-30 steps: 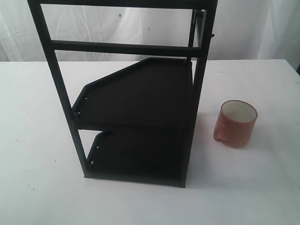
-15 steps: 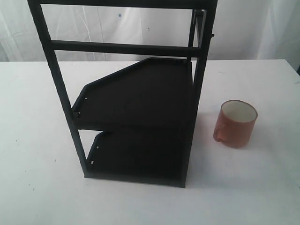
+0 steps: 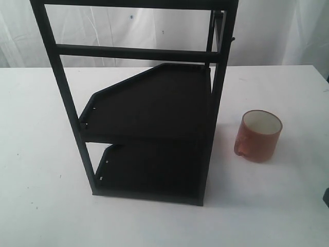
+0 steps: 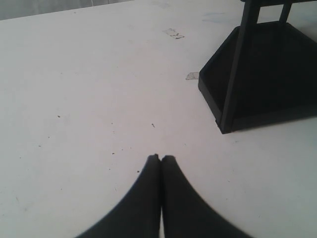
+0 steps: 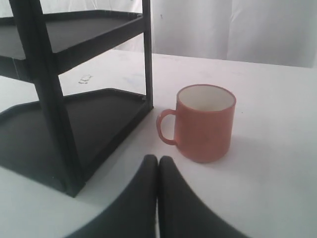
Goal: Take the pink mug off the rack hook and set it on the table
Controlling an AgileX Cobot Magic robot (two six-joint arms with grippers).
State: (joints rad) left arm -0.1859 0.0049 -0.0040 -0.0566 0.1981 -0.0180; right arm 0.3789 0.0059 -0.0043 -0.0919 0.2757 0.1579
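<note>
The pink mug (image 3: 258,136) stands upright on the white table (image 3: 41,154), right of the black rack (image 3: 154,103), cream inside showing. Its small handle points toward the rack. The hook (image 3: 234,37), a tiny peg on the rack's upper right post, is bare. In the right wrist view my right gripper (image 5: 158,158) is shut and empty, a short way from the mug (image 5: 205,124) and beside the rack's post (image 5: 52,99). My left gripper (image 4: 160,157) is shut and empty over bare table, with the rack's lower tray (image 4: 262,74) ahead of it.
A white curtain (image 3: 277,31) hangs behind the table. A dark sliver (image 3: 327,198) pokes in at the exterior view's right edge. Small specks and bits of tape (image 4: 173,33) mark the tabletop.
A dark sliver has come into the exterior view at the right edge, below the mug. The mug and rack have not moved.
</note>
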